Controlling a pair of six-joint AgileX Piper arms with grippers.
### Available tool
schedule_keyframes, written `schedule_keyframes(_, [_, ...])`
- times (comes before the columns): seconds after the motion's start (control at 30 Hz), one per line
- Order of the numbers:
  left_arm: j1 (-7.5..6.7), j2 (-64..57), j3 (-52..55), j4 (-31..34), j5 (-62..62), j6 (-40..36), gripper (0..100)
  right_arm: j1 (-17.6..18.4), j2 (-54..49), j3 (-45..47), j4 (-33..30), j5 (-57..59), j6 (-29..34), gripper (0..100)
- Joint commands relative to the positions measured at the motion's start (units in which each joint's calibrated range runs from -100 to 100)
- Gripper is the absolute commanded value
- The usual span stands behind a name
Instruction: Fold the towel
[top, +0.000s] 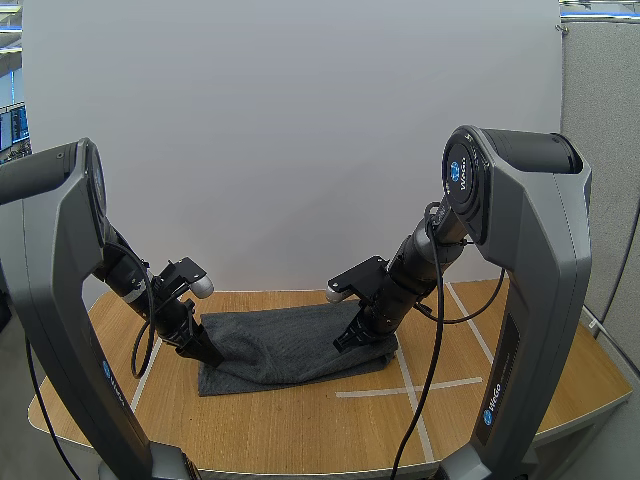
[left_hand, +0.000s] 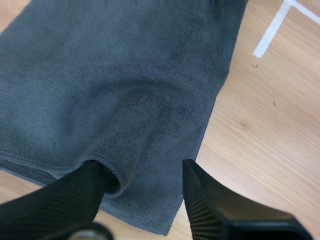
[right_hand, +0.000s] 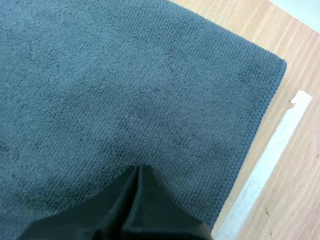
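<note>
A dark grey towel (top: 290, 345) lies on a wooden table (top: 300, 430), the left gripper (top: 203, 350) parted astride a bunched edge, the right gripper (top: 352, 338) closed, pressing the other end; uneven holds could drag the fold crooked.

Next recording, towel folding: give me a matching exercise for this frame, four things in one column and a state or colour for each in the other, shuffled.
Things:
1. left pincer
2. right pincer
3. towel
4. tape

States:
A. white, stuck in strips on the table
B. shut, tip down on the cloth
C. dark grey, spread between the two arms
D. open, astride a raised fold near the cloth's corner

Pairs: 1-D, 2-B, 3-C, 4-A
</note>
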Motion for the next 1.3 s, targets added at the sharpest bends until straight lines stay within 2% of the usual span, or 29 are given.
schedule_keyframes(0.0, [-0.05, 0.01, 0.31, -2.75, -0.36, 1.63, 41, -0.27, 0.07, 0.09, -0.49, 2.41, -0.46, 0])
schedule_keyframes(0.03, [-0.05, 0.01, 0.31, -2.53, -0.36, 1.63, 29, -0.27, 0.07, 0.09, -0.49, 2.57, -0.46, 0])
schedule_keyframes(0.07, [-0.05, 0.01, 0.31, -2.53, -0.18, 1.63, 25, -0.27, 0.07, 0.09, -0.49, 2.57, -0.46, 0])
schedule_keyframes(0.1, [-0.05, 0.01, 0.31, -2.53, 0.74, 1.63, 10, -0.27, 0.07, 0.09, -0.49, 2.57, -0.46, 0])
schedule_keyframes(0.13, [-0.05, 0.01, 0.31, -2.42, 2.24, 1.74, 0, -0.27, 0.07, 0.09, -0.49, 2.57, -0.46, 0])
schedule_keyframes(0.27, [-0.05, 0.01, 0.31, -0.88, 3.07, 1.86, 0, -0.27, 0.07, 0.09, -0.49, 2.57, -0.46, 0])
schedule_keyframes(0.53, [0.18, 0.01, 0.31, 7.85, 3.07, 1.13, 0, -0.27, 0.07, 0.09, -0.09, 2.42, -0.46, 0])
schedule_keyframes(0.87, [3.01, 0.01, 0.31, 13.65, 3.07, 1.25, 0, -0.27, 0.07, 0.09, 0.14, 1.14, -0.28, 0])
schedule_keyframes(1.07, [4.06, 0.01, 0.31, 13.38, 3.07, 1.25, 0, -0.27, 0.07, 0.09, 0.78, 0.78, -0.28, 0])
schedule_keyframes(1.2, [4.13, -0.26, 0.31, 12.34, 3.07, 1.25, 0, -0.27, 0.07, 0.09, 1.06, 0.78, -0.28, 0])
schedule_keyframes(1.27, [4.13, -0.54, -0.88, 8.14, 3.07, 1.25, 0, -0.27, 0.07, 0.09, 1.16, 0.78, -0.28, 0])
